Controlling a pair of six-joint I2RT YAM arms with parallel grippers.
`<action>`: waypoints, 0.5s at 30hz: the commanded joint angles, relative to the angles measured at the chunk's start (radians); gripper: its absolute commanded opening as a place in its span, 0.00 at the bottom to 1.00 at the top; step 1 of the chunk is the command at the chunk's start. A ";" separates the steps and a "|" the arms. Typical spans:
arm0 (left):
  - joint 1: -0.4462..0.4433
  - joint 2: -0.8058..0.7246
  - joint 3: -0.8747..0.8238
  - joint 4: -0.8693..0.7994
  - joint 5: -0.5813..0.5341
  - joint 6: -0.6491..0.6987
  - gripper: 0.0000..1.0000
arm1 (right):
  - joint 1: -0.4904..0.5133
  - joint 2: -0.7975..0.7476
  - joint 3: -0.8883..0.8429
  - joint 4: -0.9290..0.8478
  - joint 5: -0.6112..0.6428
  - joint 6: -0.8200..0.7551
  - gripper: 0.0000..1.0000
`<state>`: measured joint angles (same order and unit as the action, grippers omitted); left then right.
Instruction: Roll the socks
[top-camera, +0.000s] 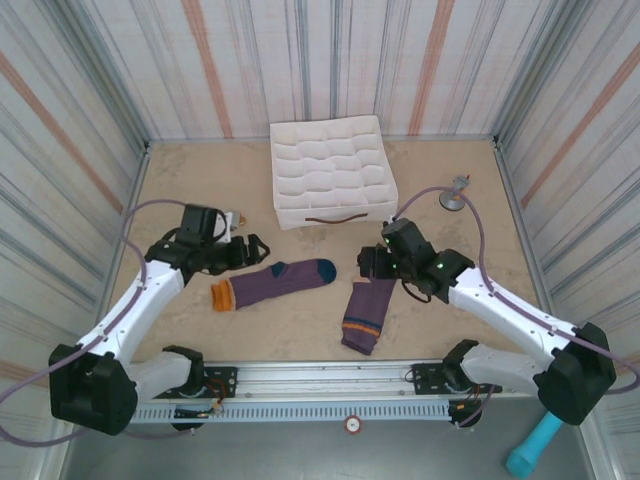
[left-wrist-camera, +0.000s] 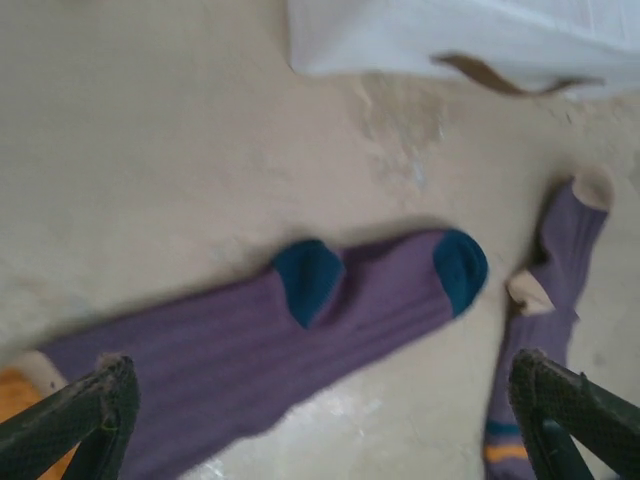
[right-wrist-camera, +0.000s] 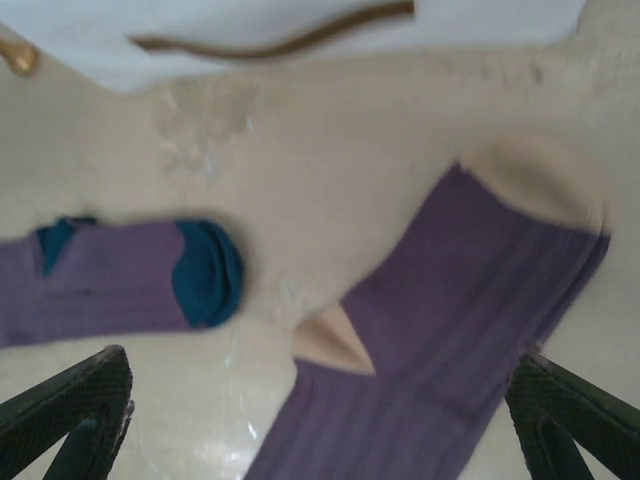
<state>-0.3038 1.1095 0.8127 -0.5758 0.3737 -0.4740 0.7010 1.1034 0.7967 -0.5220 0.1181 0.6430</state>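
Sandy table (top-camera: 180, 180), striped walls on three sides: white gridded box (top-camera: 328, 168) sits at the back centre, and two YAM arms reach inward from the near rail w/ the job of rolling the socks not yet begun. Both socks lie flat and unrolled in front of the box. The teal-toed sock (top-camera: 275, 283) runs sideways, orange cuff to the L and toe to the R. The tan-toed sock (top-camera: 366, 315) runs toward the near edge, its striped cuff nearest the rail. They are close but apart, a strip of bare table btwn teal toe and tan heel in the L wrist view. The L gripper (top-camera: 257, 250) hangs over the teal-toed sock's cuff end w/ fingers spread wide and nothing in them. The R gripper (top-camera: 366, 262) hovers over the tan-toed sock's toe end, also spread wide and empty. Biggest risk, as judged from here: the socks are not laid together, so a roll could take in one sock only. Next: both arms work near the centre and could clash wrist to wrist. Smaller: thin knit flat on a hard top gives little to pinch, so fingertips may scrape the table, catch one layer or drag the sock toward the box. Smallest: a loose roll may spring open on release.
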 joint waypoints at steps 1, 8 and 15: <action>-0.079 0.004 -0.047 0.046 0.076 -0.128 0.97 | 0.025 0.010 -0.008 -0.126 -0.059 0.172 1.00; -0.266 0.060 -0.088 0.198 0.061 -0.261 0.97 | 0.123 -0.016 -0.103 -0.227 -0.069 0.309 0.99; -0.371 0.172 -0.068 0.224 0.062 -0.311 0.95 | 0.160 -0.034 -0.242 -0.114 -0.128 0.400 0.99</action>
<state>-0.6563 1.2625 0.7334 -0.3870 0.4271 -0.7315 0.8520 1.0721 0.5930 -0.6735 0.0204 0.9627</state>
